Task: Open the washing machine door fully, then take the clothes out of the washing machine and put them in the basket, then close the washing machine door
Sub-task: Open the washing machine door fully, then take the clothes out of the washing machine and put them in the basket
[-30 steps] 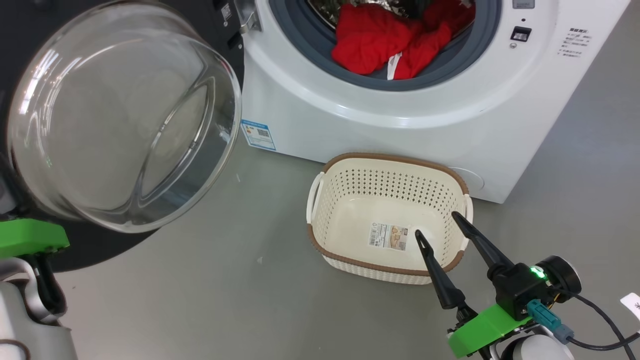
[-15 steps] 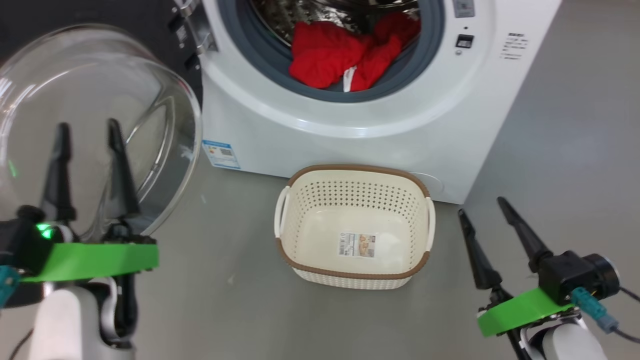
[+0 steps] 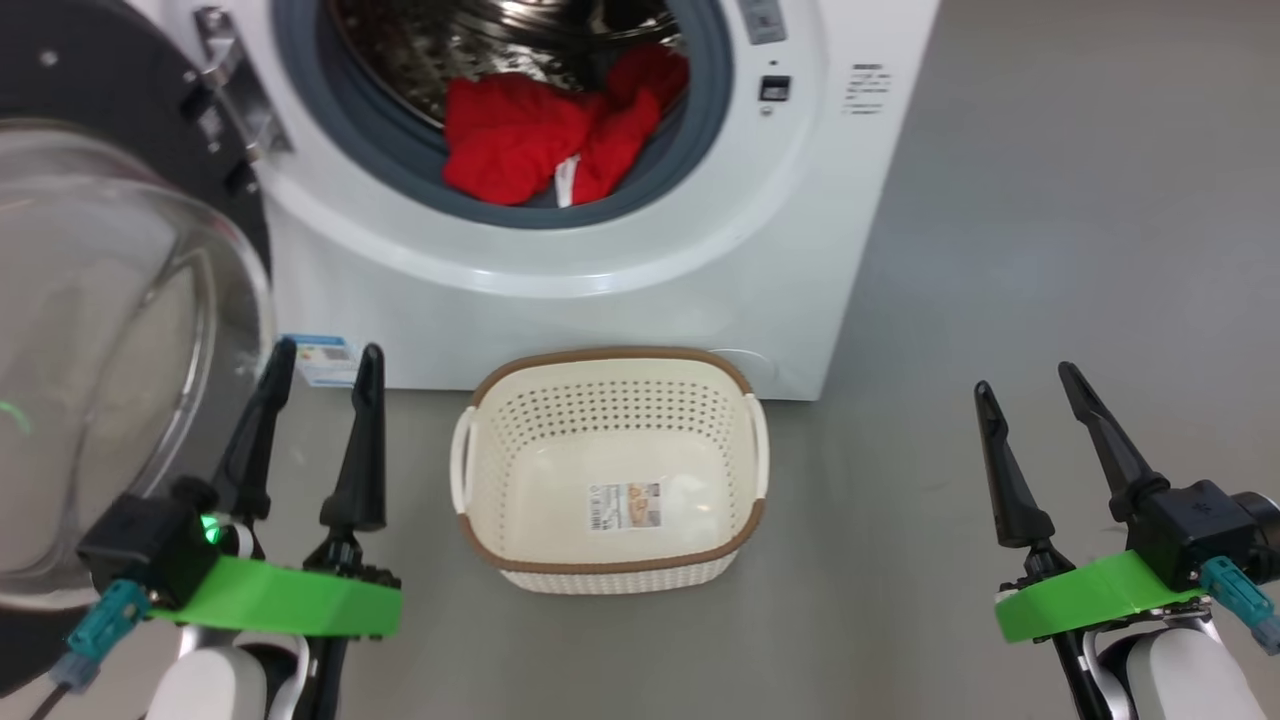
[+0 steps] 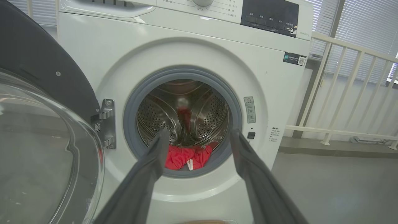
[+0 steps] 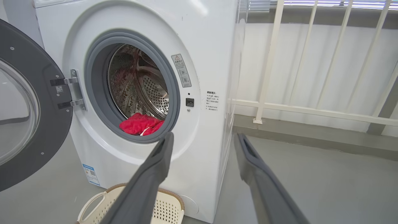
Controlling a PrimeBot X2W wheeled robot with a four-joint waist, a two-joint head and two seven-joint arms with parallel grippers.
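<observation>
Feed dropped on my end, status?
Left gripper, right gripper open, empty. Door open. Clothes in drum, basket empty. Nothing in the way.

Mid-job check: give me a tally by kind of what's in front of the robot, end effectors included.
washing machine: 1
washing machine door: 1, swung open
basket: 1, no clothes in it
clothes: 1 red pile in the drum; garment count unclear
end effectors: 2, left end effector and right end effector, both open and empty
Total: 6
</observation>
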